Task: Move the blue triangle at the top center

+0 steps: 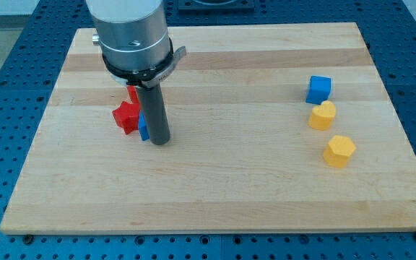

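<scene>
My tip (159,141) touches blue block (143,127), shape hidden, beside red star block (126,116), left of desk's centre. No jaws: bare rod.

The wooden board (215,180) is pale tan with faint lengthwise grain stripes. At nine o'clock sit a red star-like block (126,116), another red block (132,93) and a blue block (143,126), beside the dark grey rod. At three o'clock: a blue cube (319,89), a yellow heart-shaped block (323,115), a yellow hexagon-like block (339,151).
</scene>
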You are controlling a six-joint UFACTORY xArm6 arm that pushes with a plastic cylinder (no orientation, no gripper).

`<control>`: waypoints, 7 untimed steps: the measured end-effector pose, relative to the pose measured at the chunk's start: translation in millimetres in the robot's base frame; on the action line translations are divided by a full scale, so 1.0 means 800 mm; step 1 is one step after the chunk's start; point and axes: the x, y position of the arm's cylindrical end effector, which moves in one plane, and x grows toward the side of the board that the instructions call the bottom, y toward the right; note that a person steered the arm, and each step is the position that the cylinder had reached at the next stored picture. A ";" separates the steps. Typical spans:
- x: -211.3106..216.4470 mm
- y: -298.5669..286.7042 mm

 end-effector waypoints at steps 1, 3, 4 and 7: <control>0.029 -0.071; 0.006 -0.083; -0.011 -0.078; -0.066 0.047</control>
